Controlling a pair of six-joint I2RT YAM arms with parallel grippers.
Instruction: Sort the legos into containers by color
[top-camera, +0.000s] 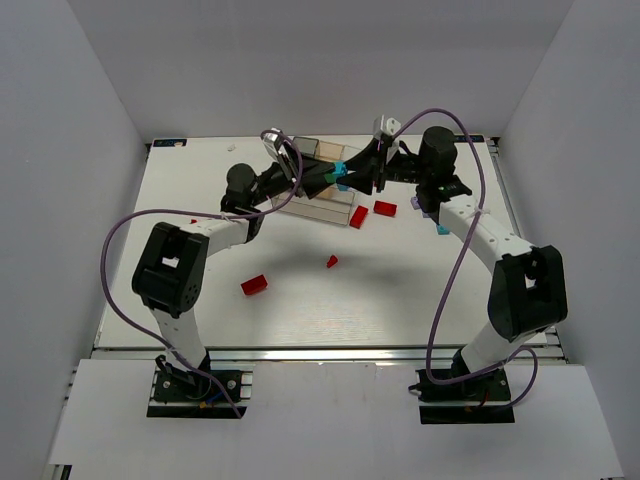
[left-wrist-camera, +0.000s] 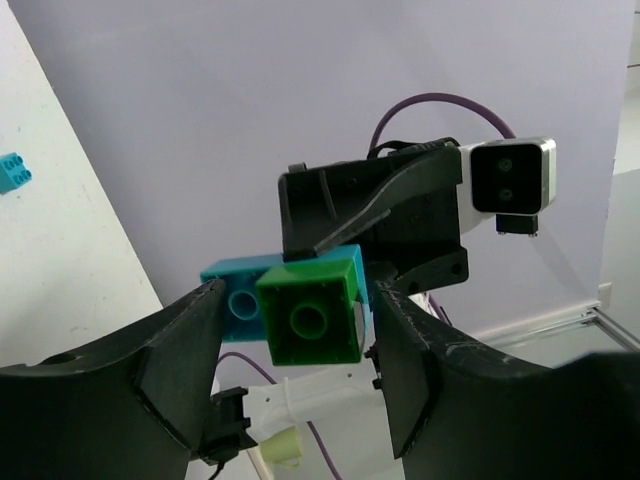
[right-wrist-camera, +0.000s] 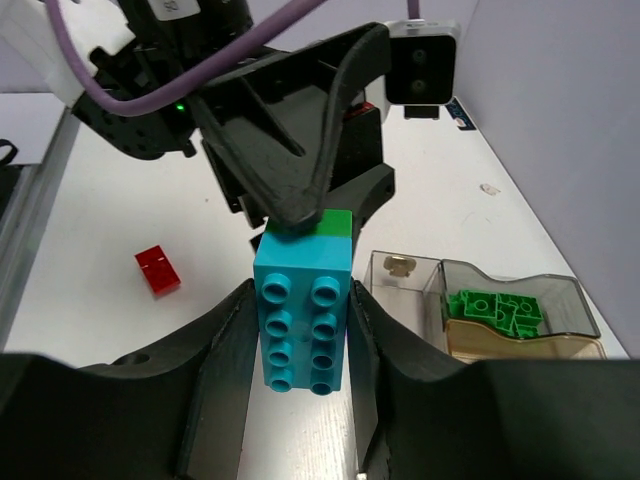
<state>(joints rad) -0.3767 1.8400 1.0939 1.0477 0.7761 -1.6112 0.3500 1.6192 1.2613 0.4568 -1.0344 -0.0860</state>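
Observation:
My right gripper (right-wrist-camera: 302, 296) is shut on the long sides of a cyan lego (right-wrist-camera: 303, 310) held in the air, with a green lego (right-wrist-camera: 326, 222) stuck to its far end. My left gripper (left-wrist-camera: 300, 302) meets it from the opposite side. Its fingers stand on either side of the green lego (left-wrist-camera: 310, 318), with narrow gaps showing, so it is open. From above, both grippers meet over the container's (top-camera: 322, 207) right end, around the cyan lego (top-camera: 340, 168). Several green legos (right-wrist-camera: 495, 308) lie in one compartment of the clear container (right-wrist-camera: 520, 345).
Red legos lie loose on the table (top-camera: 254, 285) (top-camera: 331, 262) (top-camera: 358, 217) (top-camera: 385, 208). A pale purple lego (top-camera: 417, 203) and a cyan lego (top-camera: 442, 229) sit by the right arm. White walls enclose the table on three sides.

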